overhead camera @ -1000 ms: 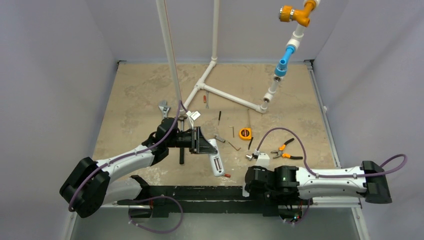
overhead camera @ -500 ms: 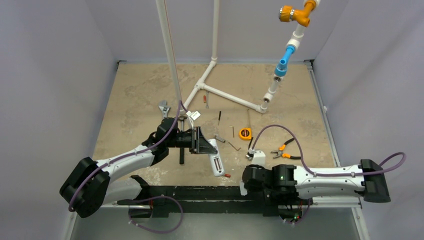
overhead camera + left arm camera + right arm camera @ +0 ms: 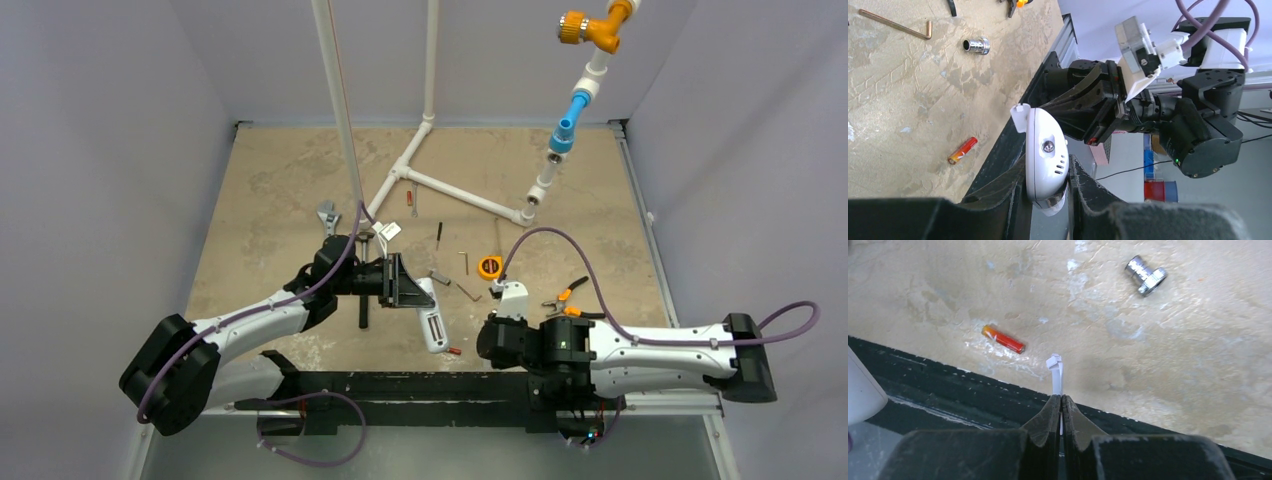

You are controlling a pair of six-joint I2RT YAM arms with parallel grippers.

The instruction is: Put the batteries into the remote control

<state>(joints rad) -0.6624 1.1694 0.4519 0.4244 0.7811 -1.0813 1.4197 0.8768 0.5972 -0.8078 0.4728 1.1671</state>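
The left gripper (image 3: pixel 1046 175) holds the white remote control (image 3: pixel 1045 147) clenched above the tan table (image 3: pixel 270 200), close to its near edge and raised off the surface. The right gripper (image 3: pixel 1061 405) has its jaws pressed together on a thin white strip (image 3: pixel 1056 372), seen edge-on. One battery (image 3: pixel 1003 339) lies loose on the table by that near edge, outside the remote control. A chrome socket (image 3: pixel 1146 274) sits farther in.
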